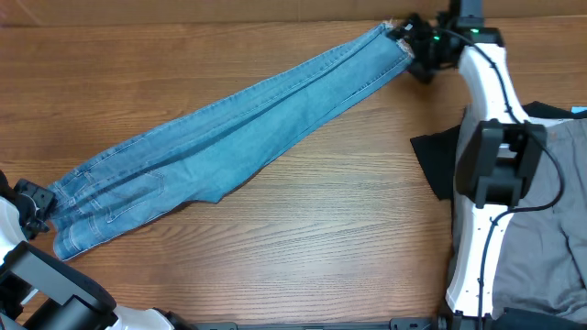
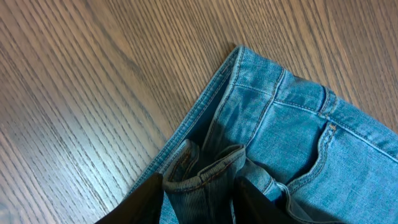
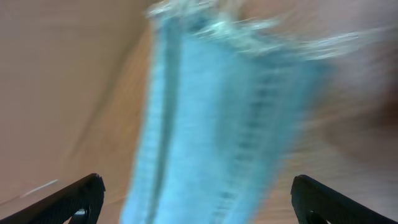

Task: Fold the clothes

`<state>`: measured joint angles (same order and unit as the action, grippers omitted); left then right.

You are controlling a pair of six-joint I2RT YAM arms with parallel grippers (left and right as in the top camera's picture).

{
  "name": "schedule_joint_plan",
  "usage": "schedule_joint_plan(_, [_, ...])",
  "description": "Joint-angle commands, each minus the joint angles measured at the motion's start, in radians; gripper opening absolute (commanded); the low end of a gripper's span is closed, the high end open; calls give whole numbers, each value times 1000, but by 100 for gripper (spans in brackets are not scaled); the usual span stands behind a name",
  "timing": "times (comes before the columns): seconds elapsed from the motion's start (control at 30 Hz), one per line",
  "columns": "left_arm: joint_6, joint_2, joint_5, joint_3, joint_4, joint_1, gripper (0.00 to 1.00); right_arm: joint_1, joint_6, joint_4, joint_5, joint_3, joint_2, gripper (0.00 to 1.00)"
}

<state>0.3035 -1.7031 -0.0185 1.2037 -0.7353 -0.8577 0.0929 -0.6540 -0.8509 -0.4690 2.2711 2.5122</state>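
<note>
The clothes are light-blue jeans (image 1: 248,115) stretched out flat in a diagonal, waistband at the lower left and frayed hems (image 1: 390,35) at the upper right. My left gripper (image 1: 35,203) is at the waistband end. In the left wrist view a bunched fold of the waistband (image 2: 208,171) fills the gap between the dark fingers of the left gripper (image 2: 198,180), which is still part open around it. My right gripper (image 1: 410,43) is just past the hems. In the blurred right wrist view the right gripper (image 3: 196,183) stands wide open above the jeans leg (image 3: 217,124), holding nothing.
A black cloth (image 1: 433,160) and a grey garment (image 1: 559,197) lie at the right edge, partly under the right arm's white body (image 1: 491,92). Bare wooden table (image 1: 321,238) lies in front of the jeans.
</note>
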Motion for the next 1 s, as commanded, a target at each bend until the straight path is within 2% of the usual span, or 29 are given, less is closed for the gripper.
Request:
schedule_joint_plan(0.0, [-20,-11,32,13,0,-4,39,-6,124,-42,117,8,-14,91])
schedule_joint_plan(0.07, [-20,-11,42,13,-2,-4,40,-9,139,-71,180,7,-13,82])
schedule_joint_plan(0.17, [-62,-11,43,23,3,-4,50,-18,162,-97,198,7,2,73])
schedule_joint_plan(0.23, [-78,-10,48,47,-5,-7,61,-23,166,-115,199,7,15,74])
schedule_joint_plan(0.27, [-91,-7,50,68,-16,-10,64,-26,166,-127,199,7,18,78])
schedule_joint_plan(0.3, [-104,-3,56,89,-25,-11,73,-28,177,-132,198,6,23,81])
schedule_joint_plan(0.33, [-110,1,61,115,-43,-13,89,-30,190,-136,198,6,24,85])
schedule_joint_plan(0.37, [-110,4,61,145,-67,-17,100,-30,201,-140,198,6,24,90])
schedule_joint_plan(0.47, [-109,5,66,246,-140,-22,100,-31,218,-154,199,6,24,100])
schedule_joint_plan(0.5, [-110,5,75,267,-161,-22,100,-31,218,-156,199,6,24,100])
schedule_joint_plan(0.53, [-111,5,92,288,-190,-22,93,-31,218,-158,199,6,24,100])
schedule_joint_plan(0.57, [-116,5,112,299,-225,-22,82,-31,217,-158,199,6,24,100])
schedule_joint_plan(0.6, [-117,5,125,300,-248,-21,77,-31,217,-158,199,6,24,100])
schedule_joint_plan(0.73, [-117,2,139,257,-344,-11,46,-31,217,-161,200,6,24,100])
schedule_joint_plan(0.87, [-92,2,140,109,-306,-11,49,-31,217,-167,200,6,24,100])
schedule_joint_plan(0.97, [-85,1,144,-29,-195,-11,39,-31,217,-183,200,6,24,100])
